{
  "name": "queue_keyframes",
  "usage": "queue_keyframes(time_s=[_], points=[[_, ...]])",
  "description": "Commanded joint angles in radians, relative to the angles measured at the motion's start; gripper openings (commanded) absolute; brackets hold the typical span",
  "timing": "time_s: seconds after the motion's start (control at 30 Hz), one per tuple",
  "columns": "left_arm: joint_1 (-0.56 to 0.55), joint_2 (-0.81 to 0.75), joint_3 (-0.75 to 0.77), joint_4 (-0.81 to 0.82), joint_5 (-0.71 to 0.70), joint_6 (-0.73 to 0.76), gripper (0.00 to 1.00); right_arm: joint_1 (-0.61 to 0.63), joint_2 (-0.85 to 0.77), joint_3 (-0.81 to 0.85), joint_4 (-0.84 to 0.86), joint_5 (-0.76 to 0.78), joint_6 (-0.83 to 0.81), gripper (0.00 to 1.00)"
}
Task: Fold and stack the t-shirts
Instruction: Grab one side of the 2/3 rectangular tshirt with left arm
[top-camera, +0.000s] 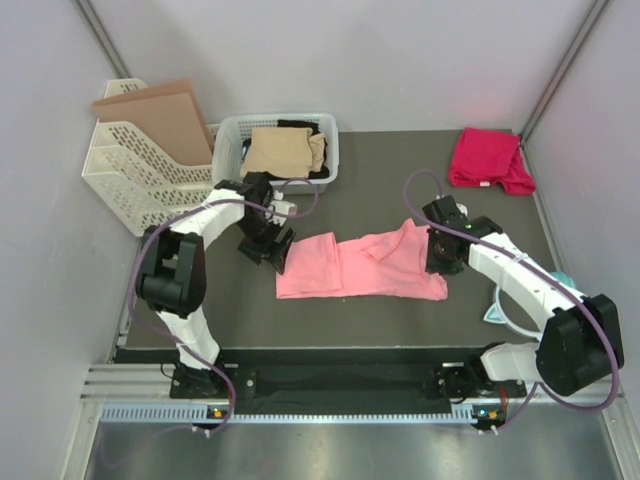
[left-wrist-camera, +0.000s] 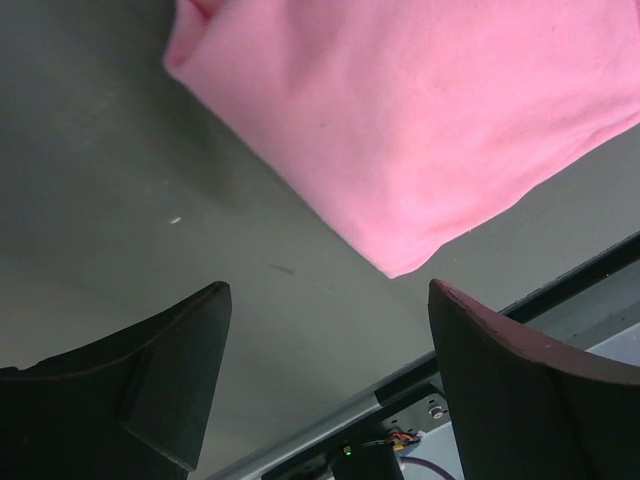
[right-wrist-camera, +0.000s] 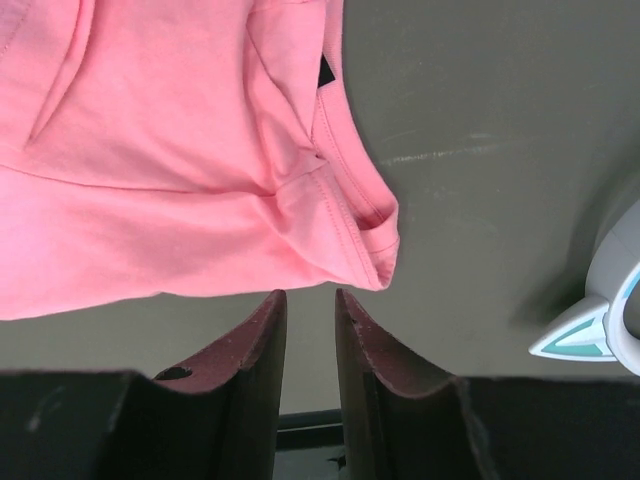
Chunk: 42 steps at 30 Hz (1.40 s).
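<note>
T-shirt (top-camera: 360, 267) on table (top-camera: 400, 170), basket (top-camera: 229, 148) behind

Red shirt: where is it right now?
Top view: the red shirt lies bunched in the far right corner of the table, beyond the right gripper and well apart from the pink shirt mid-table.

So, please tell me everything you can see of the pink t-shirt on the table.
The pink t-shirt is soft salmon cloth with stitched hems and a dark label at the neck. It lies folded into a long, creased band across the dark table, neck end to the right. The open left hand hovers off its left end; the right hand stands at its right edge, gripping nothing.
</note>
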Motion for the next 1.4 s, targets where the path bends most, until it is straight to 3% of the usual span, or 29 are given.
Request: queue_keyframes(time_s=[0.0,0.4,0.77,1.03,1.07,1.17,1.37], points=[[-0.01,0.038,-0.009,0.021,0.068,0.01,0.82,0.019,-0.013,0.054,-0.007,0.017,0.005,0.27],[-0.004,0.112,-0.007,0.096,0.072,0.003,0.81,0.037,-0.01,0.058,-0.01,0.022,0.016,0.27],[-0.004,0.193,0.002,0.119,0.128,0.029,0.49,0.045,-0.018,0.055,-0.015,0.028,0.026,0.26],[-0.019,0.196,0.003,0.113,0.194,0.023,0.46,0.06,-0.01,0.06,-0.016,0.031,0.036,0.25],[-0.031,0.196,0.003,0.11,0.199,0.025,0.42,0.06,-0.013,0.06,-0.016,0.033,0.037,0.25],[-0.053,0.187,-0.001,0.105,0.199,0.022,0.0,0.06,-0.014,0.058,-0.019,0.037,0.039,0.25],[-0.015,0.095,-0.04,0.08,0.107,0.061,0.0,0.062,-0.019,0.072,-0.027,0.042,0.042,0.25]])
